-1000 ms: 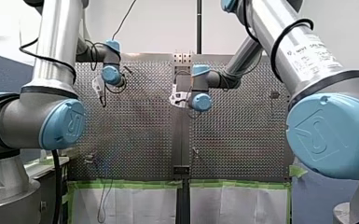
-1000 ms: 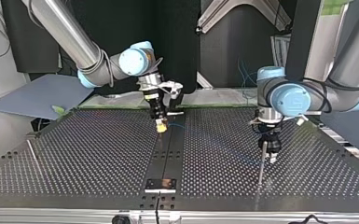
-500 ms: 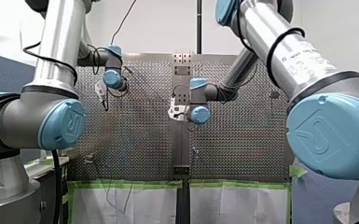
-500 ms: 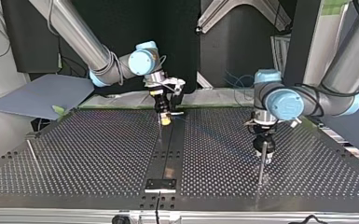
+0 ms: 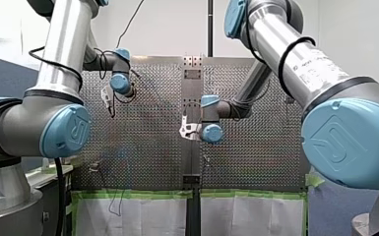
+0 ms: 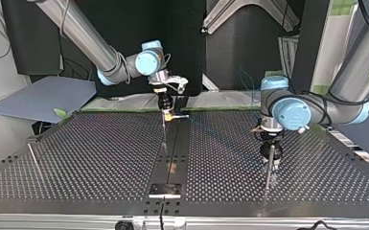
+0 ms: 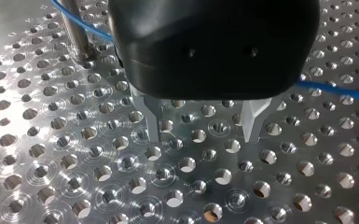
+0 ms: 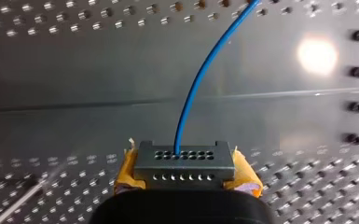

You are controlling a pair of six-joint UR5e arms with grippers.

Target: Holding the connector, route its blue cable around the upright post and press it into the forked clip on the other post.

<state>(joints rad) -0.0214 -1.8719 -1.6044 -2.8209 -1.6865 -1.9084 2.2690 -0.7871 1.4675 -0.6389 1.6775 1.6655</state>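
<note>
1. Our right hand [image 8: 182, 173] is closed on the connector [image 8: 182, 160], and its yellow pads [image 8: 127, 171] press against the connector's two ends.
2. The cable [image 8: 200, 74] leaves the connector's holed face and curves away ahead of that hand, over the tabletop [image 6: 91, 158].
3. In the top view the right hand [image 6: 168, 113] sits at upper centre of the frame. It is low over the far end of the tabletop's dark middle strip.
4. Our left hand [image 7: 203, 123] points down at the tabletop. Its metal fingers [image 7: 151, 116] stand well apart with nothing between them.
5. We cannot tell whether those fingertips touch the perforated surface.
6. In the left wrist view the cable [image 7: 340, 91] runs in from one side of the left hand and disappears behind its black body. It comes out on the other side and crosses the post [image 7: 78, 37], which stands upright just beside the hand.
7. We cannot tell which side of the post the cable passes.
8. In the top view the left hand [image 6: 270, 158] is right of centre, and the post [image 6: 267, 176] rises just in front of it.
</note>
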